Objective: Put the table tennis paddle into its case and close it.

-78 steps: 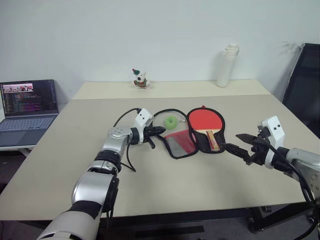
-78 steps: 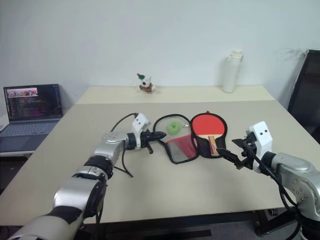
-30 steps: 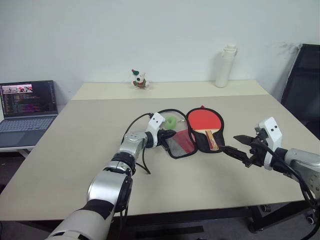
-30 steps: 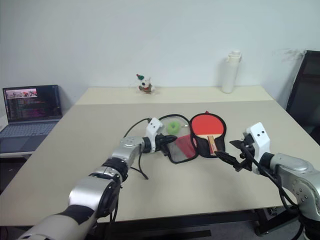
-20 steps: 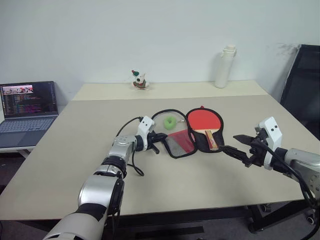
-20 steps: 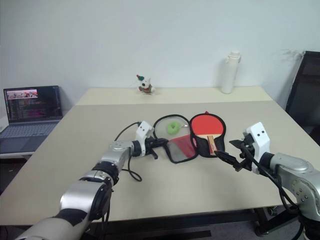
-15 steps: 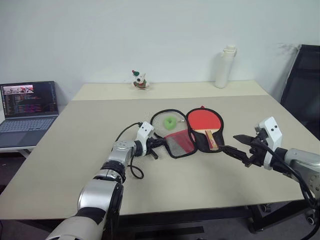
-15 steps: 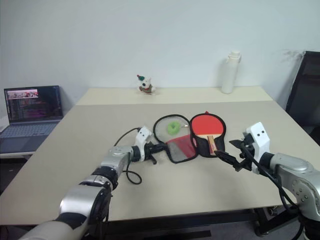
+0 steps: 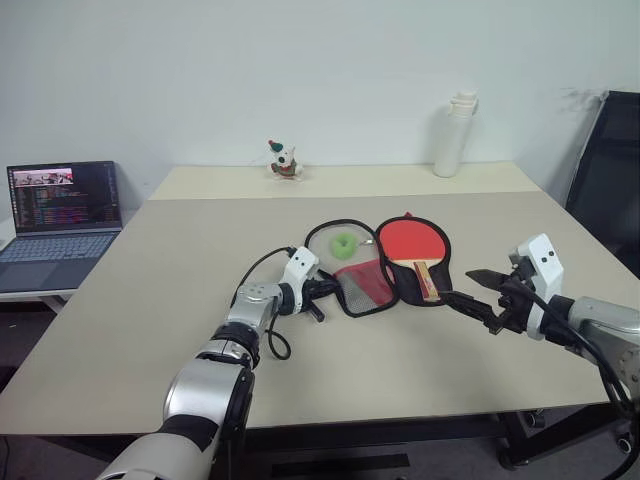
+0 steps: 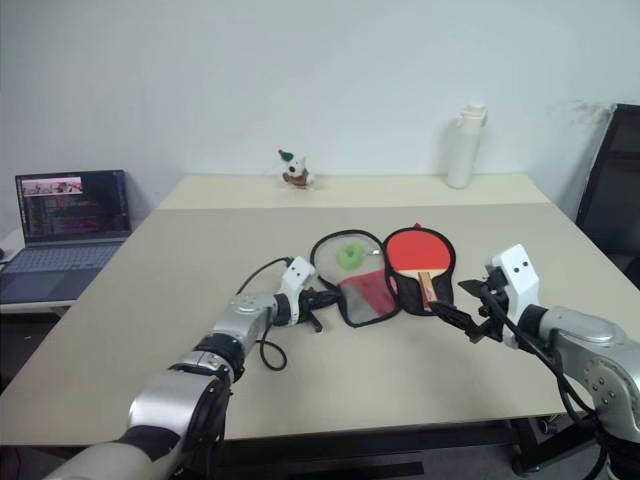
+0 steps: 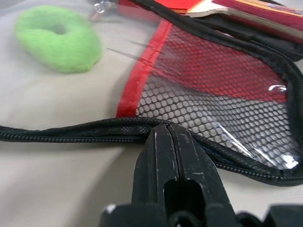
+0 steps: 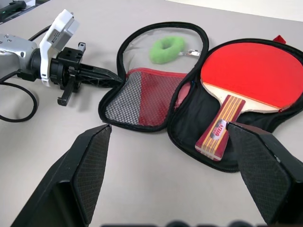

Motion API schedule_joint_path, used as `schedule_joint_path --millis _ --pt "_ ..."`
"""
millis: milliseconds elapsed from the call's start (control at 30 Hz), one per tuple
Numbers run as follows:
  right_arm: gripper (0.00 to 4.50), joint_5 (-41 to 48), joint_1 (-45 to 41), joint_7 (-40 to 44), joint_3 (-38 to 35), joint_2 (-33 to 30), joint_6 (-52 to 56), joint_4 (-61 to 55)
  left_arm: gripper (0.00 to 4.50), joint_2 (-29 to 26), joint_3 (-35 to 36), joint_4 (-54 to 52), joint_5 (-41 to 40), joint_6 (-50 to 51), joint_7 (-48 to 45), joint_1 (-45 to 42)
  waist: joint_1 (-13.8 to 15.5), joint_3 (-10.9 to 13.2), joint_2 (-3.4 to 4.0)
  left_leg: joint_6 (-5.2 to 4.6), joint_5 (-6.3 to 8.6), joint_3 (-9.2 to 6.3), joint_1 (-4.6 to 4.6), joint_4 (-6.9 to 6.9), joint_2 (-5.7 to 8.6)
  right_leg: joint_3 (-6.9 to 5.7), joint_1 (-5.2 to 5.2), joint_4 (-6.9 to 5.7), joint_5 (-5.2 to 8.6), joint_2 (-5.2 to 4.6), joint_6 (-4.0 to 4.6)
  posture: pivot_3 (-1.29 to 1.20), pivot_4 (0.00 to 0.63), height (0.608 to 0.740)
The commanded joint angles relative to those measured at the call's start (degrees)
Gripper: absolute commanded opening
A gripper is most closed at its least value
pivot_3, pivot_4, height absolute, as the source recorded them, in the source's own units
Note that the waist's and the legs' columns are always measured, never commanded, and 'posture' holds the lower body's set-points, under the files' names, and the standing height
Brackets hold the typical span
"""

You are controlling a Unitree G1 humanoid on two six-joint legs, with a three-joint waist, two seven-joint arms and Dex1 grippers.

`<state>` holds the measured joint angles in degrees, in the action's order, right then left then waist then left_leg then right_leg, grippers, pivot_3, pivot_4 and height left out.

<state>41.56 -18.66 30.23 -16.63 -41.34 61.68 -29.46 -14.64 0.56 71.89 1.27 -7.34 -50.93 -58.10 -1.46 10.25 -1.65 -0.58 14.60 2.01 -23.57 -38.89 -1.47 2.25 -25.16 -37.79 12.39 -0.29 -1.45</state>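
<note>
You have 1 table tennis paddle point(image 12: 246, 75), 1 case point(image 12: 147, 97), 1 green ring point(image 12: 166, 48) and 2 tools on the surface point(image 9: 150, 270). At the far edge of the surface stand 1 white bottle point(image 9: 452, 133) and 1 small figurine point(image 9: 284, 160); 1 open laptop point(image 9: 62, 205) sits on a lower desk off to the left.

The case lies unzipped and spread flat in 2 halves. The paddle rests in the half nearer your right tool point(image 12: 165, 165), red face up. Its long axis runs from the far side of the surface toward the near edge, with the round face away from the robot and the striped wooden handle pointing back toward the right tool, just ahead of that tool's fingertips. The other half, with the red mesh pocket, lies directly in front of your left tool point(image 11: 165, 130). The green ring sits inside that half, beyond the pocket.

Your left tool is pressed together, holding nothing, and its tip is against the black zipper edge of the mesh half. Your right tool is spread wide, with the 2 black fingers point(image 12: 80, 175) well apart and nothing between them, hovering near the handle end of the case.
</note>
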Motion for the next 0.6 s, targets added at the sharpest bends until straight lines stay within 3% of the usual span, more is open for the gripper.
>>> schedule_joint_path --millis 33,300,600 --pt "4.27 1.0 0.7 -0.6 -1.8 -0.6 -0.6 -2.6 0.01 -2.7 0.0 -1.4 0.4 -1.2 -0.7 -0.8 0.0 0.0 0.0 0.0 0.0 0.0 0.0 0.0 0.0 0.0 -0.01 0.0 0.0 0.0 0.0 0.0 0.15 0.74" --pt "4.27 1.3 0.8 -0.9 -1.4 -0.4 -1.0 -2.4 0.01 -5.9 -0.6 -1.9 0.4 -0.1 -3.9 1.0 -0.2 0.0 0.0 0.0 0.0 0.02 0.04 0.0 -0.02 0.01 0.0 -0.03 0.01 0.02 -0.01 0.0 0.15 0.74" --pt "4.27 0.6 -0.5 -0.3 -0.1 -0.7 -1.5 -1.0 0.01 -0.6 -0.5 -0.5 0.5 -0.1 0.2 -0.8 0.3 0.0 -0.03 0.0 0.0 -0.02 0.04 0.0 -0.02 -0.02 0.04 -0.04 0.01 -0.03 -0.02 0.0 0.15 0.74"
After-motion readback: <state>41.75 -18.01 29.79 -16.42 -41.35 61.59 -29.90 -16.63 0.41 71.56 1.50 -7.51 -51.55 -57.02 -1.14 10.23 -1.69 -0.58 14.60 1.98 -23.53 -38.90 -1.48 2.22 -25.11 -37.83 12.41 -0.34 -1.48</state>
